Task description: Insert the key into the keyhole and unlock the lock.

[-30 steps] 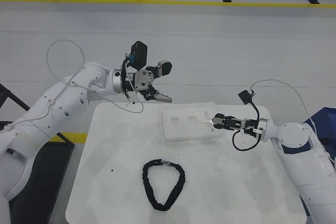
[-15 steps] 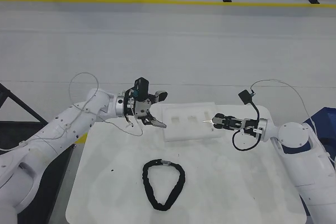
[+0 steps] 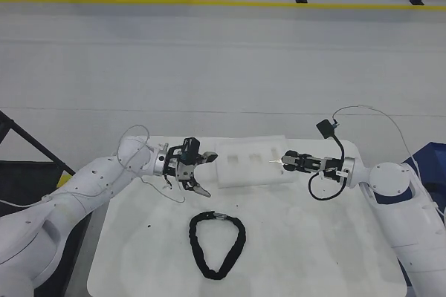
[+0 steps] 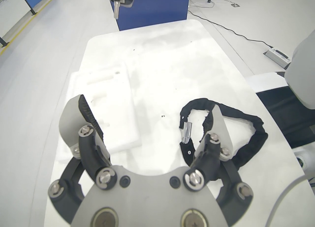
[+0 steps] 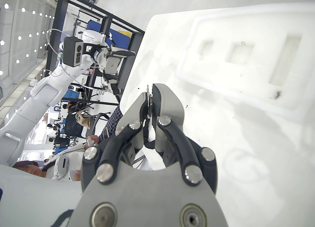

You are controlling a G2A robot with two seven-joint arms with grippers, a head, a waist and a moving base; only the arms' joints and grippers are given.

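Your left gripper dropped from past the far edge of the table to left of the foam tray, still well above and behind the chain lock, jaws wide open, likely to grab it; right gripper stayed clamped on the key over the foam tray

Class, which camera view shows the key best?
The left wrist view: the key hangs in full below the right gripper. The top view shows a tiny sliver; the right wrist view, just its edge pinched in that gripper.
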